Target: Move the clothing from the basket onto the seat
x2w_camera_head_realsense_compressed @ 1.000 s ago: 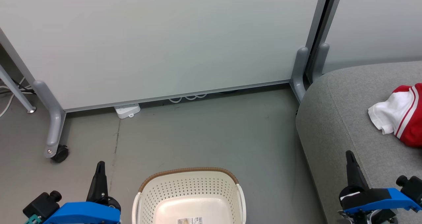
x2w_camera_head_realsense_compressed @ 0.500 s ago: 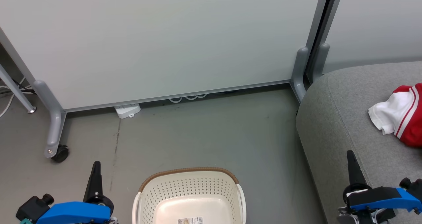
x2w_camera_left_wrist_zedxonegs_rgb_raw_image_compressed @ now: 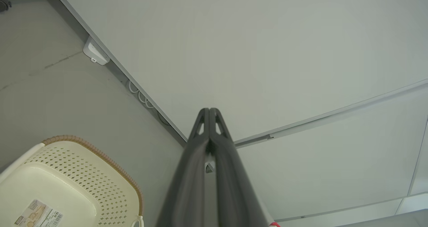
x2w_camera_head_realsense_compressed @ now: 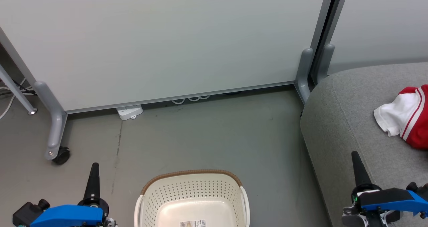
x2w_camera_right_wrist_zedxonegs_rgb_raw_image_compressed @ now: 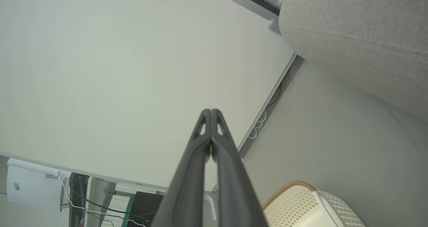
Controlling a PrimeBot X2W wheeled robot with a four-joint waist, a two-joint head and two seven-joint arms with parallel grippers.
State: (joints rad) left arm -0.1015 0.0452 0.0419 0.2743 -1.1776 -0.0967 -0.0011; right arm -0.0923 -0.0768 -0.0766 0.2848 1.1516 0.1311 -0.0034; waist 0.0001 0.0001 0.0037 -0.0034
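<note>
The cream-white basket (x2w_camera_head_realsense_compressed: pixel 192 190) with its brown woven rim stands on the floor at the bottom middle, holding no garment, a label on its bottom. It also appears in the left wrist view as basket (x2w_camera_left_wrist_zedxonegs_rgb_raw_image_compressed: pixel 83 173) and in the right wrist view as basket (x2w_camera_right_wrist_zedxonegs_rgb_raw_image_compressed: pixel 301 200). Red and white clothing (x2w_camera_head_realsense_compressed: pixel 406 115) lies on the light grey seat (x2w_camera_head_realsense_compressed: pixel 341 120) at the right. My left gripper (x2w_camera_head_realsense_compressed: pixel 94 166) is shut and empty, left of the basket. My right gripper (x2w_camera_head_realsense_compressed: pixel 355 156) is shut and empty, over the seat's left edge. Both wrist views show the fingers (x2w_camera_left_wrist_zedxonegs_rgb_raw_image_compressed: pixel 210 120) pressed together.
A pale partition panel (x2w_camera_head_realsense_compressed: pixel 167 36) on grey wheeled feet (x2w_camera_head_realsense_compressed: pixel 53 133) closes off the back. A white power strip (x2w_camera_head_realsense_compressed: pixel 129 112) and cable loops lie at its base. A table leg (x2w_camera_head_realsense_compressed: pixel 16 93) and cables sit at the far left. Grey floor (x2w_camera_head_realsense_compressed: pixel 207 136) lies between basket and panel.
My left gripper has shifted slightly left and turned. My right gripper has turned in place. Basket, clothing and seat have stayed put.
</note>
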